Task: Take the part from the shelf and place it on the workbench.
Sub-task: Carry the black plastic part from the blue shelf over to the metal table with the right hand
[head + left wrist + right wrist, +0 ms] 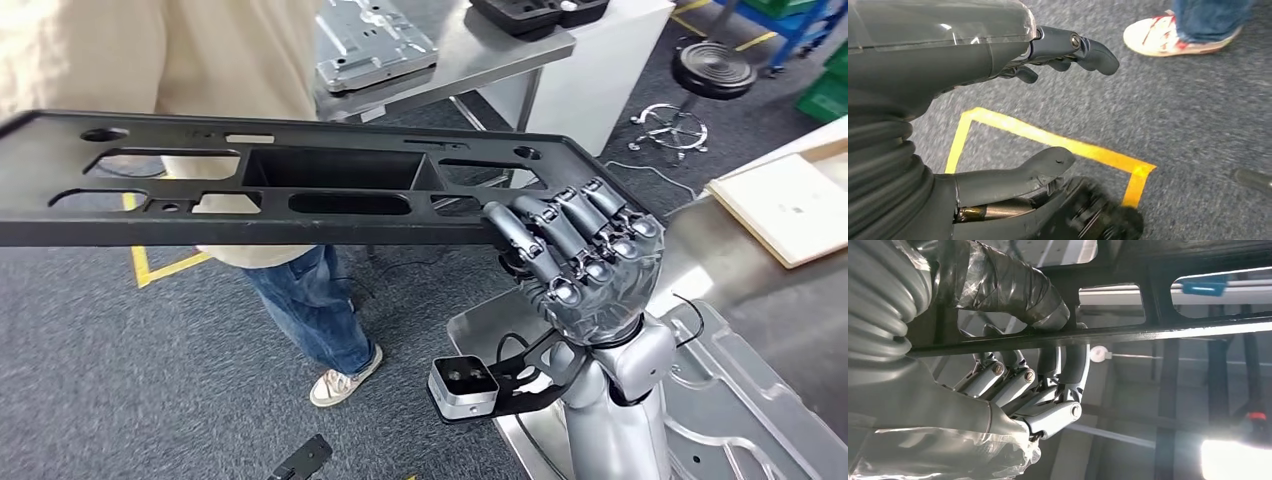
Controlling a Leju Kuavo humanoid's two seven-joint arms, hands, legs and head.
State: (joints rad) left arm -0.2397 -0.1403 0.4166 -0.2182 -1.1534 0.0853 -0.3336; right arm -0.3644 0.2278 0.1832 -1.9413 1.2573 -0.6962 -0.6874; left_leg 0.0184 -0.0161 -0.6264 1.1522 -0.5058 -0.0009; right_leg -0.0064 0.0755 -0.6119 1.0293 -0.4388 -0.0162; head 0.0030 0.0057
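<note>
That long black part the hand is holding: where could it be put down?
The steel workbench is bare between the right hand and the wooden board. Nearer, a grey metal plate crowds it.

No readable text, labels, brands or numbers on any surface. The one sign-like marking is yellow floor tape (1058, 142) on grey carpet, forming an angled outline in the left wrist view and a corner in the head view. Too plain to read as lettering.
</note>
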